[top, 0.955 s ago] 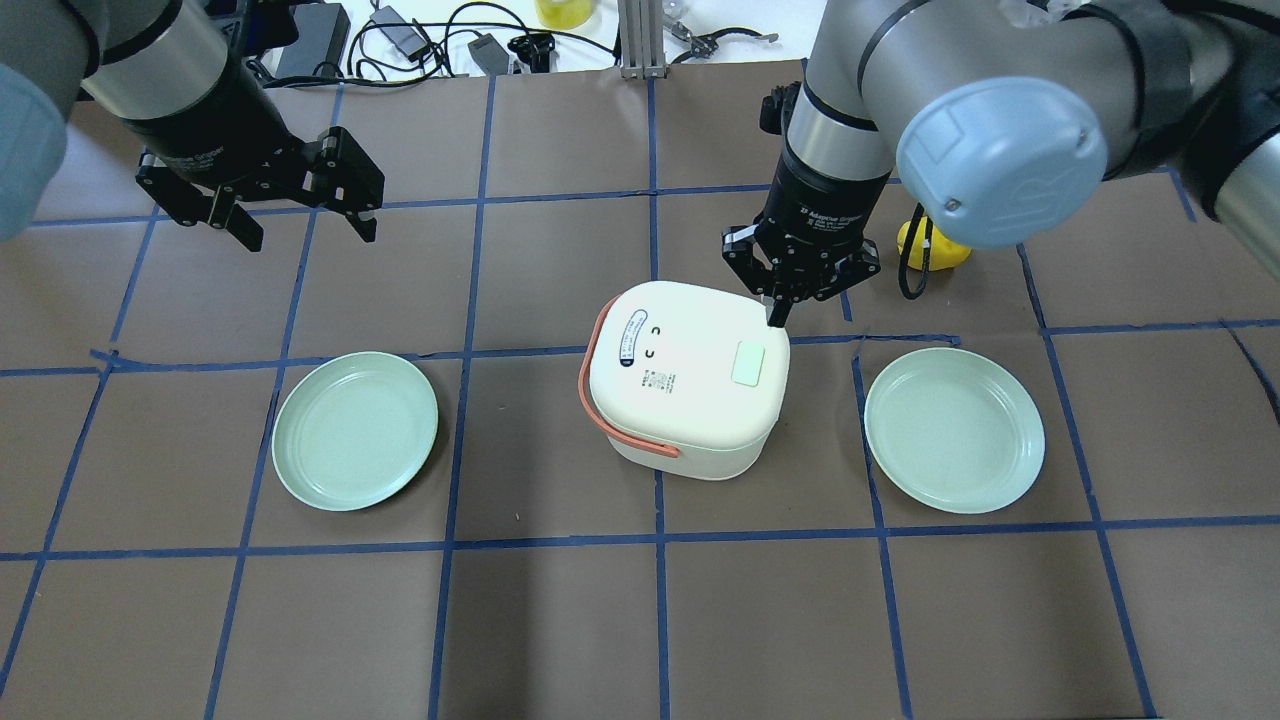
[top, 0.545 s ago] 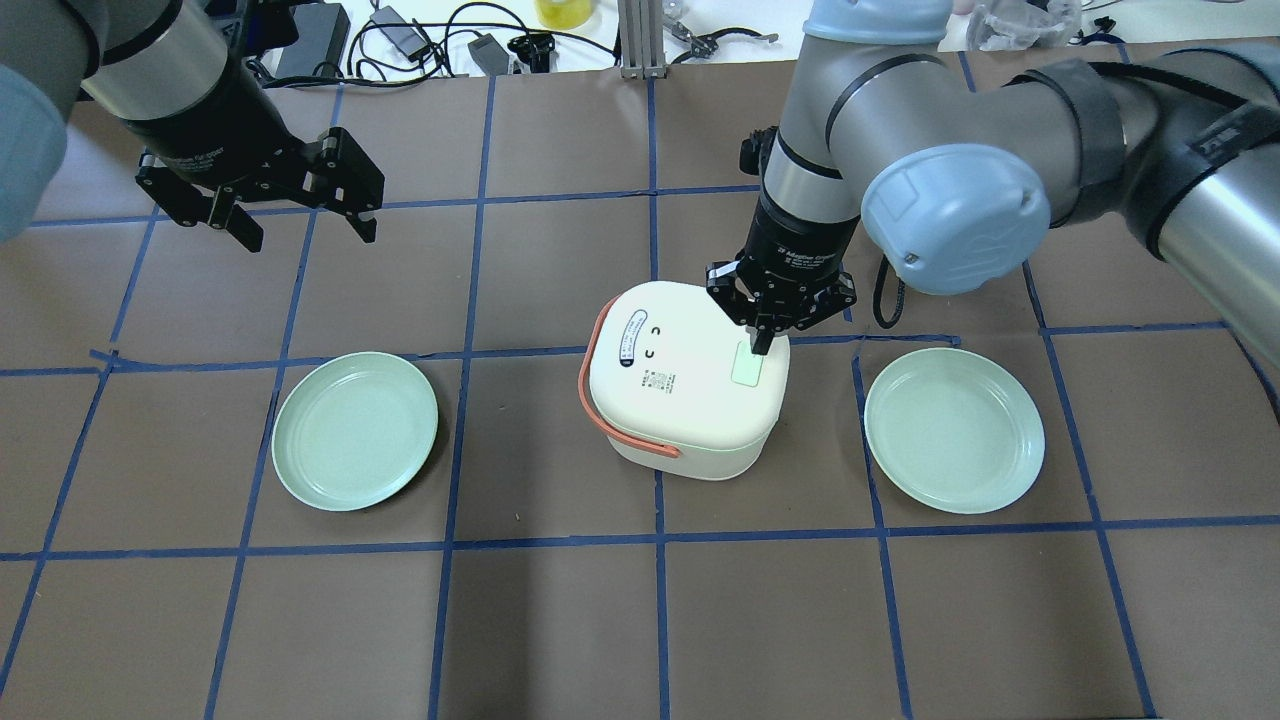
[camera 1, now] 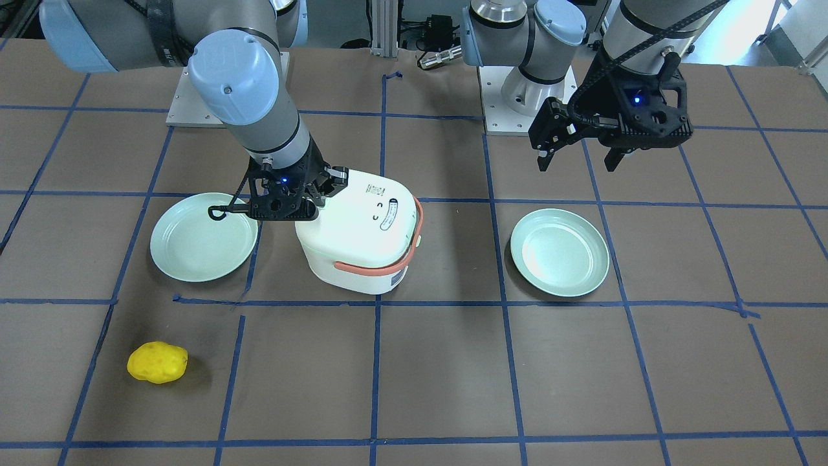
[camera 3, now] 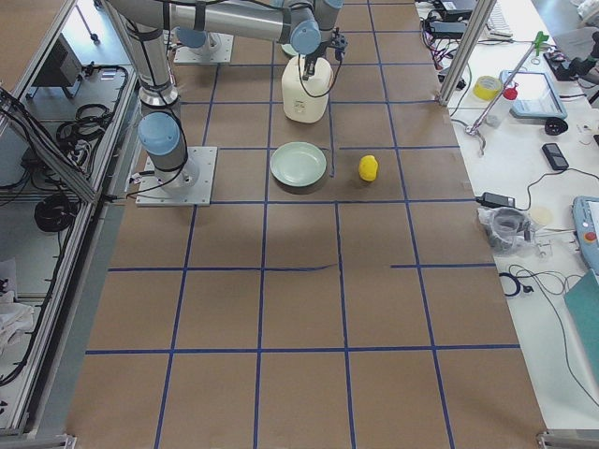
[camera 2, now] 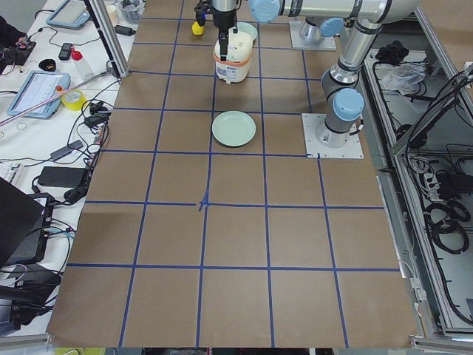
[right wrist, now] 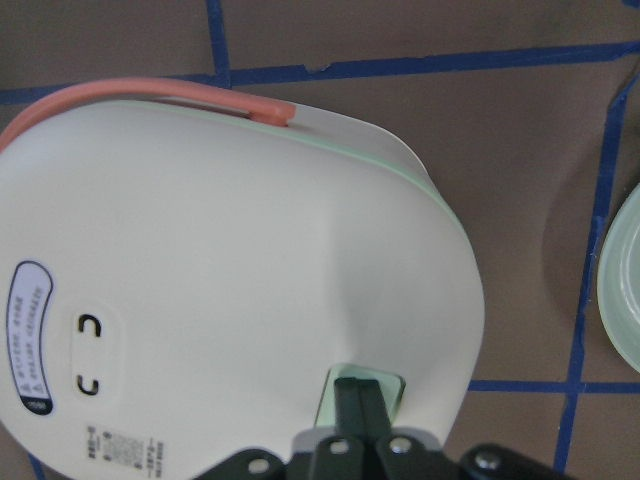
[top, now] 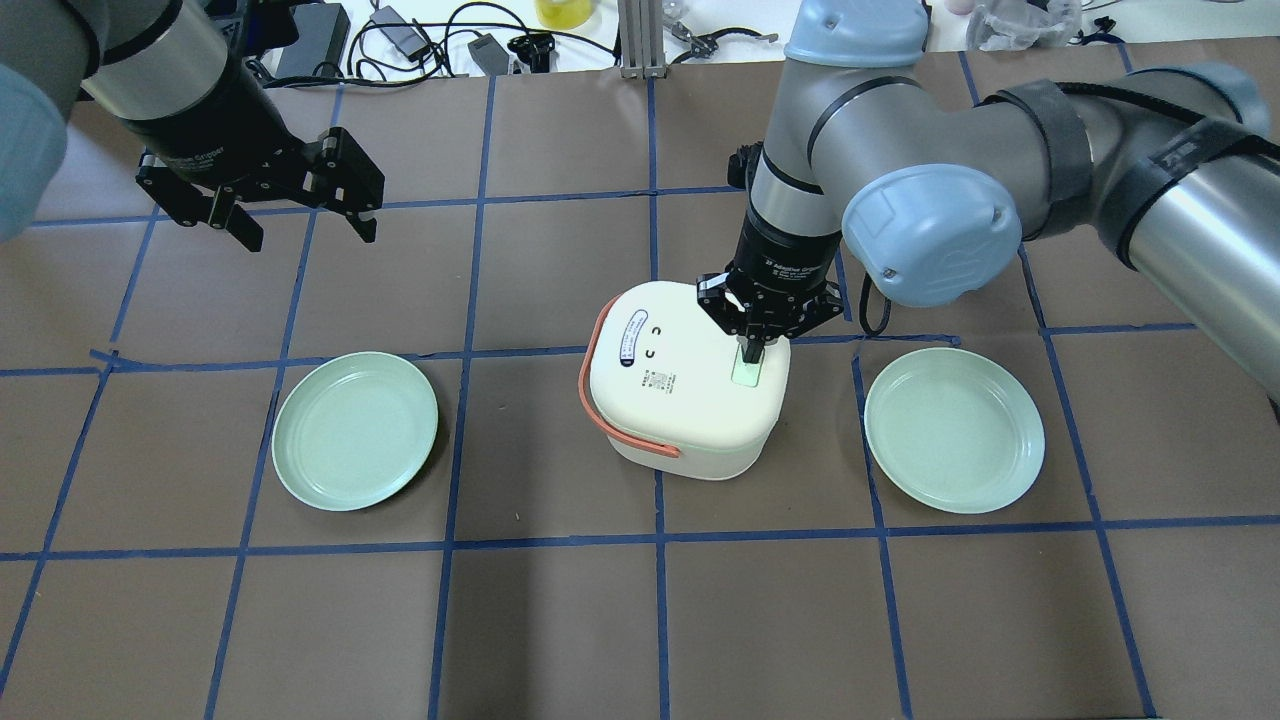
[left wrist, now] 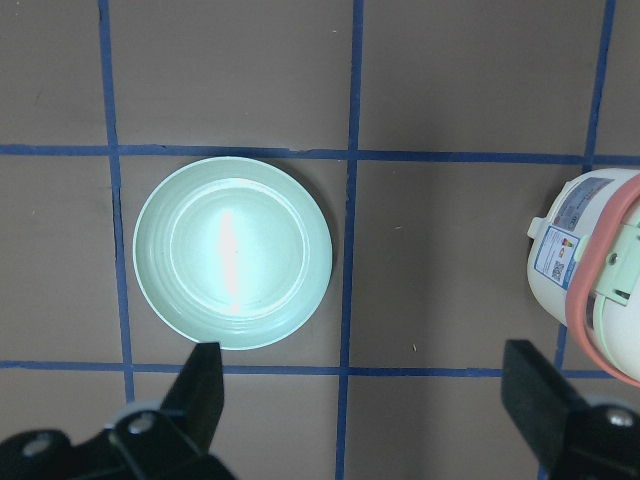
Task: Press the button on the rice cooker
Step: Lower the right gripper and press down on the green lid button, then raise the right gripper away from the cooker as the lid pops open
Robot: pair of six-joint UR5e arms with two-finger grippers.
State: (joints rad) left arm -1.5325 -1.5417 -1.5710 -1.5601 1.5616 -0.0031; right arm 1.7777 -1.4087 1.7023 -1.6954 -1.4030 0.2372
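Observation:
The white rice cooker (top: 680,385) with its salmon-orange handle stands mid-table, lid shut. Its pale mint-green button (top: 745,376) sits at the right edge of the lid top. My right gripper (top: 751,354) is shut, fingers together and pointing down, with the tips on the button. In the right wrist view the closed fingertips (right wrist: 360,395) cover the middle of the button (right wrist: 397,390). My left gripper (top: 308,236) is open and empty, held high over the far left of the table, well away from the cooker.
Two mint-green plates lie on either side of the cooker, one left (top: 355,430) and one right (top: 955,430). A yellow lumpy object (camera 1: 157,362) lies beyond the right plate. Cables and tools lie along the far table edge (top: 450,45).
My right gripper has moved down onto the button. The left arm has not moved.

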